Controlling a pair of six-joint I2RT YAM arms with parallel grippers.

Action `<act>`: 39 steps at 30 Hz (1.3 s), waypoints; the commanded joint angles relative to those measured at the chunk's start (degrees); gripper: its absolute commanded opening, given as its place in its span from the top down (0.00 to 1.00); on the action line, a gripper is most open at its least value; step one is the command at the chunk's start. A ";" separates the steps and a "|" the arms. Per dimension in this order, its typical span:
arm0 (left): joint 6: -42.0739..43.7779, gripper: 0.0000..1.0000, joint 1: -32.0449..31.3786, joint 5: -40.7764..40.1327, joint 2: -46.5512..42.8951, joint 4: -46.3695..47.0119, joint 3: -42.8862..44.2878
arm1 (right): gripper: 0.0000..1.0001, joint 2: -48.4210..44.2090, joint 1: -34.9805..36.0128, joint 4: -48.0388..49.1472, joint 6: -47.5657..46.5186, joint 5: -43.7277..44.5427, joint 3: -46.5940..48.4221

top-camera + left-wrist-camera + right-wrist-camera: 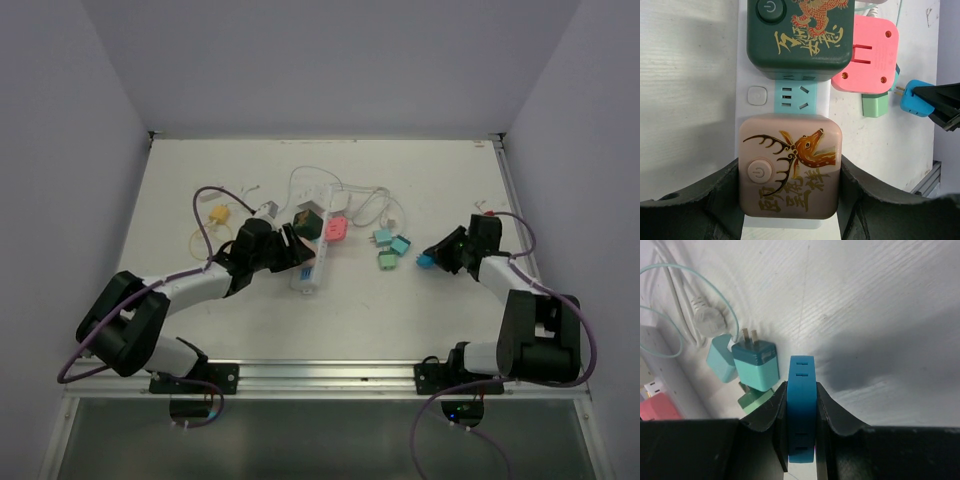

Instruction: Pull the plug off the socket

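The socket (308,272) is a long white power strip (742,100) lying lengthwise at the table's middle. Two cube plugs sit in it: a beige one with a deer (790,150) and a dark green one with a dragon (800,37). A pale blue outlet between them shows bare. My left gripper (790,172) (297,250) is shut on the beige deer plug, one finger pressed to each side. My right gripper (801,395) (432,260), well to the right of the strip, is shut on a flat blue plug (801,405) (914,98) just above the table.
A pink adapter (870,60) lies against the strip's right side. Teal and green chargers (756,367) (390,245) lie between the strip and my right gripper. White cords (360,200) loop behind the strip. A yellow plug (218,213) lies at the left.
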 commanded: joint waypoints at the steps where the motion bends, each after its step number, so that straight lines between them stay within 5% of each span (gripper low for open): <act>1: 3.24 0.85 1.95 -2.72 -1.20 -6.55 -1.15 | 0.86 2.41 -1.49 6.30 0.47 -3.82 -0.16; 7: 3.42 0.85 2.56 -2.11 -1.91 -7.00 -1.76 | 0.31 0.75 -2.20 -2.20 0.04 4.08 1.76; 13: 3.59 0.85 2.65 -0.96 -1.56 -6.64 -1.94 | 0.04 -3.92 -2.28 -10.56 -2.42 13.14 5.89; 20: 3.68 0.85 2.65 -0.08 -1.38 -6.29 -2.03 | 0.01 -4.27 -0.53 -8.12 -5.85 5.16 10.12; 26: 2.80 0.85 2.65 0.62 -1.29 -5.42 -2.64 | 0.01 -1.11 10.27 0.40 -6.48 -2.93 13.28; 39: 2.19 0.84 2.65 2.20 -2.70 -3.22 -4.13 | 0.01 13.82 27.41 5.07 -1.73 -1.97 25.76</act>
